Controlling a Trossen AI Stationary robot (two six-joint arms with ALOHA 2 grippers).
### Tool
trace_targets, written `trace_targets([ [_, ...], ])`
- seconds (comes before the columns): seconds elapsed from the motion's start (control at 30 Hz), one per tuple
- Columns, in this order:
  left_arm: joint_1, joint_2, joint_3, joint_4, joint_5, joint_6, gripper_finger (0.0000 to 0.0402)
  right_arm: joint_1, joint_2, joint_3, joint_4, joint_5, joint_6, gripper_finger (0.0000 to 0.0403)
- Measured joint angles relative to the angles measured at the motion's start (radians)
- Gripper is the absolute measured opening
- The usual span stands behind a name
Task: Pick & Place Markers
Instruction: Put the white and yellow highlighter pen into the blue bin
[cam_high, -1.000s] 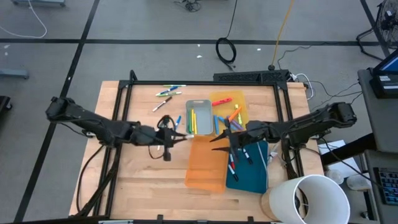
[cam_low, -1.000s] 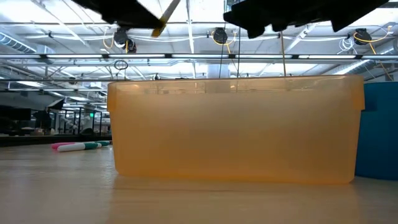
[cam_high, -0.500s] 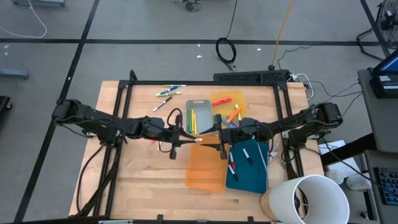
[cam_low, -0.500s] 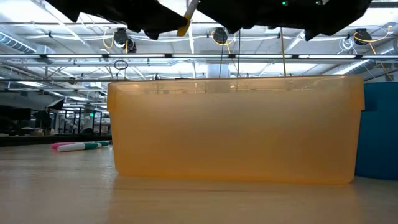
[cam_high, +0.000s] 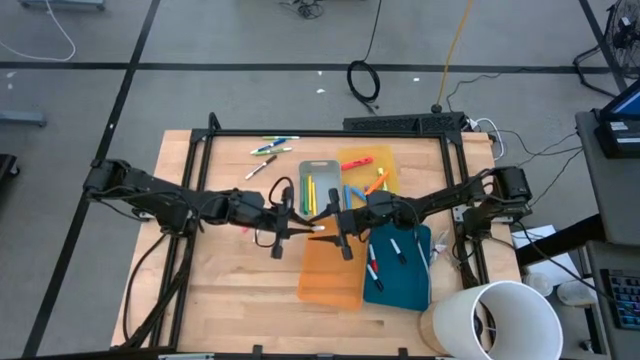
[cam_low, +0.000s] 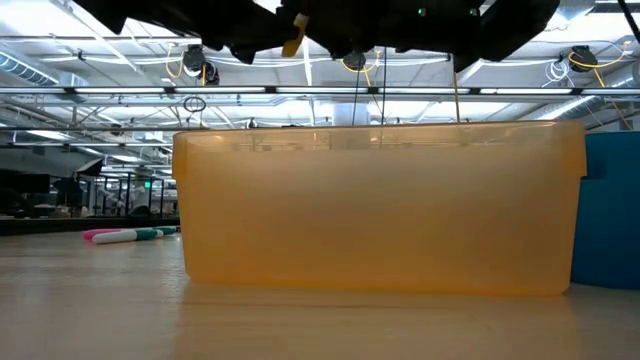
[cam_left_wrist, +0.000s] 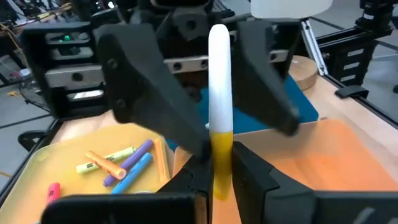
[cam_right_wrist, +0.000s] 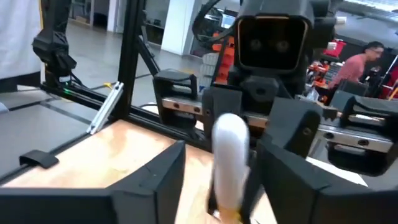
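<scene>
Left gripper (cam_left_wrist: 217, 180) clamped on yellow-white marker (cam_left_wrist: 219, 93), right gripper (cam_right_wrist: 217, 180) open around its tip; early release risks drop.

Two slender jointed arms finished in matte black, left arm (cam_high: 170, 203) and right arm (cam_high: 450, 203), black cables looped beside the wrists, jaws formed of two flat, angular black fingers (cam_left_wrist: 146, 99), a boxy black wrist housing with rounded corners.

The two arms meet nose to nose above the orange tray (cam_high: 331, 265), blocking each other's forward path.
</scene>
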Motion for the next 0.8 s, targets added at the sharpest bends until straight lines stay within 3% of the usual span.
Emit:
trace_targets([
  [0.37, -0.007, -0.001, 0.001, -0.017, -0.007, -0.006, 0.0043, 0.0, -0.035, 0.002, -0.083, 0.002, -0.069, 0.0024],
  [0.57, -0.007, 0.0, 0.001, -0.017, -0.01, -0.028, 0.006, 0.001, -0.039, 0.002, -0.094, 0.008, -0.075, 0.0024],
  [0.67, -0.008, -0.001, 0.001, -0.026, -0.066, -0.089, 0.0104, 0.003, -0.053, 0.001, -0.128, 0.037, -0.068, 0.0024],
  [0.8, -0.021, -0.006, 0.002, -0.1, -0.231, -0.101, 0.0177, 0.008, -0.119, 0.0, -0.262, 0.064, -0.059, 0.0024],
])
